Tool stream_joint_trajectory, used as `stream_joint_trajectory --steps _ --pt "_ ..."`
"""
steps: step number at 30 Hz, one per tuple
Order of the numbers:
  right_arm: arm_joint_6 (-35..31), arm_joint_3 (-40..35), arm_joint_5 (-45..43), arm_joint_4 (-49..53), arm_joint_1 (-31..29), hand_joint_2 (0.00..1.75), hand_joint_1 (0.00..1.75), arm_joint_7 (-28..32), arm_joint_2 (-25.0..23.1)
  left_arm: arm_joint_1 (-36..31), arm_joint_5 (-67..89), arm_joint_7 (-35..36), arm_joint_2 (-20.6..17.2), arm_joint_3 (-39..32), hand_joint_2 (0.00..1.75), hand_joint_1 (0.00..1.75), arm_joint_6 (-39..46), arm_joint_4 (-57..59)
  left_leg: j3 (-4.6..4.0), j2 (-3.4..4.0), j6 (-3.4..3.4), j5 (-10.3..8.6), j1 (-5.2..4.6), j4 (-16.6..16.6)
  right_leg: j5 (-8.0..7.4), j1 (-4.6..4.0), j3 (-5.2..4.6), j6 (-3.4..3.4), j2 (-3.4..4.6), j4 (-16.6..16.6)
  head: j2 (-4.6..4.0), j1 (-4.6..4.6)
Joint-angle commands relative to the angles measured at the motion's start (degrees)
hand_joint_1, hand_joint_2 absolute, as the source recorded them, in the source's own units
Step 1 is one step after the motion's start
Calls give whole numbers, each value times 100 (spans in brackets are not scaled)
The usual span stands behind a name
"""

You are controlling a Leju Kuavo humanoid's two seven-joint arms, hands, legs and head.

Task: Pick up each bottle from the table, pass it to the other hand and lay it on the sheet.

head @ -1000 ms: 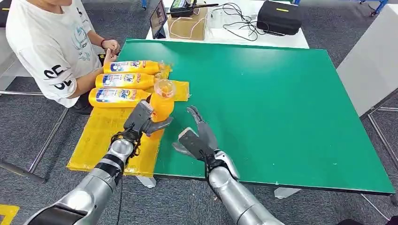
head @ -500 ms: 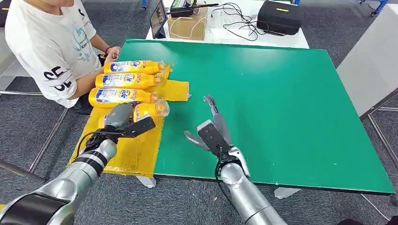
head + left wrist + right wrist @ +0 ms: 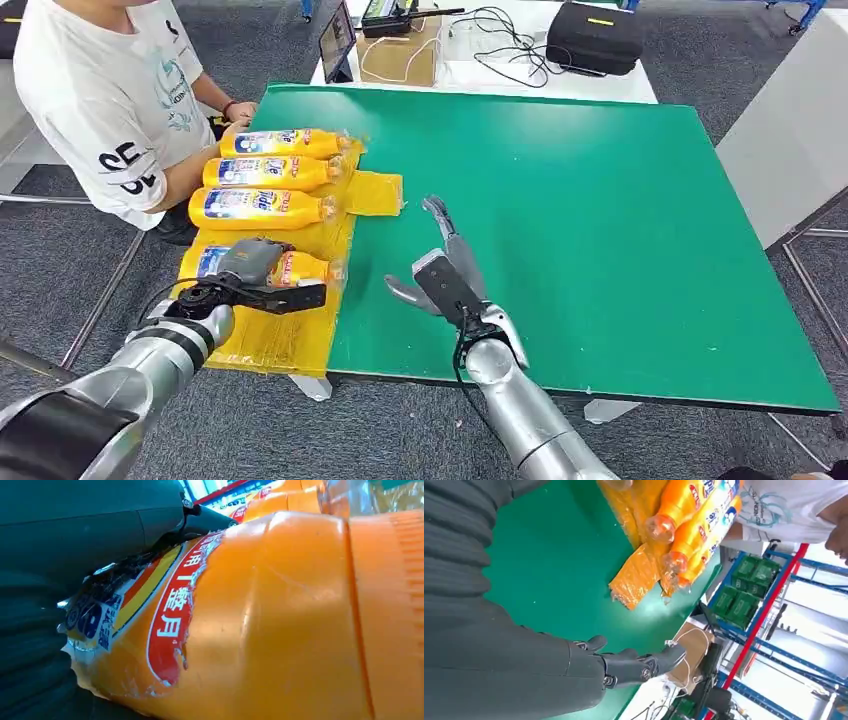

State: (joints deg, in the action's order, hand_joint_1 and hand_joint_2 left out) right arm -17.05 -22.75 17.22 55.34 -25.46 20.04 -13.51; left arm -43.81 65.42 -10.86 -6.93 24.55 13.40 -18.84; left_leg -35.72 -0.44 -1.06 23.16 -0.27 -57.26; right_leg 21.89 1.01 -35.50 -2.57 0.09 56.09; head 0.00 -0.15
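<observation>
The robot's left hand (image 3: 250, 272) is reaching in over the near left part of the crinkled yellow plastic sheet (image 3: 285, 335), and its fingers are wrapping around an orange plastic bottle with a blue and red label (image 3: 296, 267). That bottle is lying on its side on the sheet, its cap pointing right toward the green table top (image 3: 600, 220). In the left wrist view the same bottle's orange body (image 3: 280, 630) is sitting right against the dark fingers (image 3: 90, 535), so the left hand is grasping it, though whether the bottle's weight is resting on the sheet cannot be told for sure.

Three more orange bottles are lying in a row farther along the sheet, all on their sides with caps to the right: the nearest of them (image 3: 255, 206) just beyond the held bottle, the middle one (image 3: 265, 172) behind it, and the farthest one (image 3: 285, 143) at the far end of the sheet.

The right hand (image 3: 447, 275) is hovering over the green table to the right of the sheet, released, with its fingers (image 3: 644, 664) spreading apart and holding nothing.

A person in a white printed T-shirt (image 3: 95, 95) is sitting at the far left, a hand (image 3: 240, 112) resting near the farthest bottle. A brown cardboard box (image 3: 400, 55) and a black case (image 3: 595, 35) are standing on the white table beyond.
</observation>
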Motion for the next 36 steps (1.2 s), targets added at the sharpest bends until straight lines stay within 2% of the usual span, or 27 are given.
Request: stream_joint_trajectory --steps 1,4,5,6,20,27,30,32,33,34,36 --pt "41 -131 -44 -483 -305 175 0 10 -4 -54 272 292 -162 604 175 175 -188 579 23 19 6 7 2 4 2 -3 17 7 16 -4 0 2" --pt "47 -143 -44 -494 -312 175 0 14 -12 -57 339 383 -161 636 175 175 -225 592 40 28 10 15 7 2 7 -9 31 14 21 -3 0 4" --pt "45 -149 -45 -495 -313 175 0 12 -22 -55 348 431 -158 621 175 51 -208 586 37 24 9 11 6 2 5 -7 29 11 17 -2 0 2" --pt "44 -159 -44 -501 -307 175 0 5 -27 -30 274 453 -138 505 175 0 -146 569 33 20 7 6 2 3 2 -3 25 8 15 -1 2 2" --pt "24 -117 -144 -552 -219 175 0 37 -67 71 159 300 -44 257 175 0 -21 533 49 22 13 4 5 7 2 -6 41 10 14 -3 2 2" --pt "7 -98 -190 -568 -193 175 0 70 -35 271 -428 -610 -61 -340 175 0 188 353 47 19 12 2 3 8 2 -3 39 8 11 -3 0 2" --pt "7 -98 -190 -568 -193 175 0 70 -35 271 -428 -610 -61 -340 175 0 188 353 47 19 12 2 3 8 2 -3 39 8 11 -3 0 2" --pt "2 -91 -200 -567 -182 175 0 76 -21 345 -572 -878 -81 -472 175 0 328 305 53 23 14 5 5 9 3 -6 45 11 14 -6 0 2" --pt "-32 -49 -277 -550 -126 175 0 182 -4 654 -1188 -1885 -75 -1096 175 0 1162 57 48 19 11 2 1 10 2 -1 40 7 12 -4 0 0" --pt "-46 -45 -292 -531 -104 175 0 209 6 766 -1602 -2459 -24 -1415 175 0 1104 -89 57 24 14 7 5 11 5 -6 50 10 17 -8 0 2" --pt "-31 -31 -325 -500 -84 175 0 225 32 889 -1843 -2827 -31 -1598 175 0 969 -216 52 15 13 7 6 8 8 -6 47 11 8 -8 0 2"
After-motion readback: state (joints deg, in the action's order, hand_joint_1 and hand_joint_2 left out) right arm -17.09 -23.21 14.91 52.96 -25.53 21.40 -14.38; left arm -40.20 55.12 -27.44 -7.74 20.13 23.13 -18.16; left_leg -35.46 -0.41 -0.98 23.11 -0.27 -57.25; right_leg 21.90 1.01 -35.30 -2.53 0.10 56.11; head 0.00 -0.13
